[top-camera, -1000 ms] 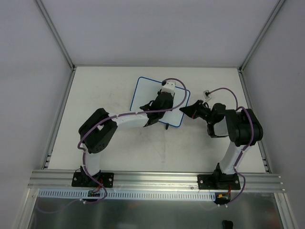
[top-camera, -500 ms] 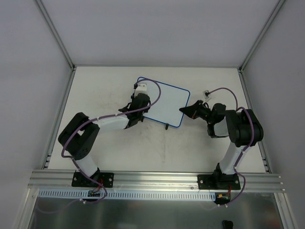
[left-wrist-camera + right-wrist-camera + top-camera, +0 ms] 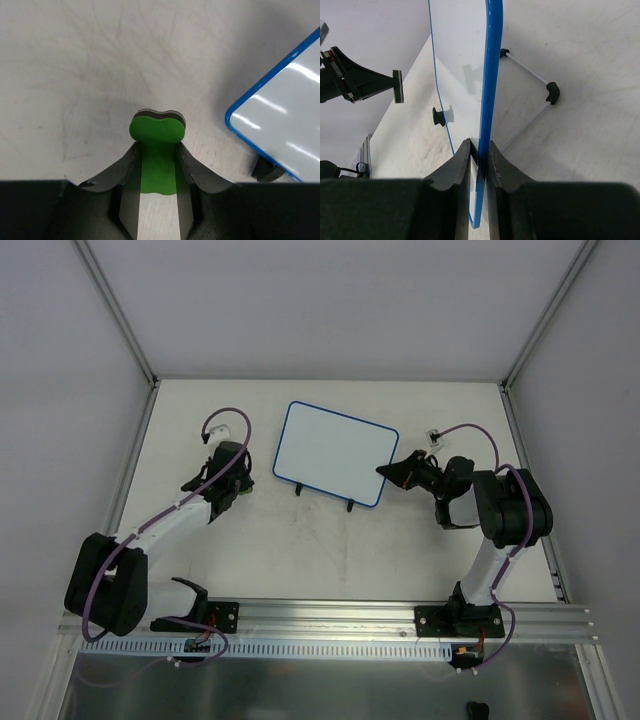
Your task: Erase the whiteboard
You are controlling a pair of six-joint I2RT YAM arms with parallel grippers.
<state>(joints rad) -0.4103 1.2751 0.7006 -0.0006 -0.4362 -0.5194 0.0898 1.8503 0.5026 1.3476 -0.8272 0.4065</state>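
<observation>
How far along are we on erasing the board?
Done: the whiteboard face shows no marks from above. In hand: the right gripper clamps its blue edge; the left gripper holds the green eraser off the board, above the table. Left: probably only releasing both.

whiteboard (image 3: 335, 453): mid-surface (image 3: 420, 560), standing | left claw (image 3: 156, 147) with eraser (image 3: 156, 131): left of whiteboard, apart | right claw (image 3: 479, 147): on whiteboard's right edge

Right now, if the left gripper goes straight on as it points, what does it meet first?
Probably the bare table, its eraser touching first; the whiteboard lies off to the right.
</observation>
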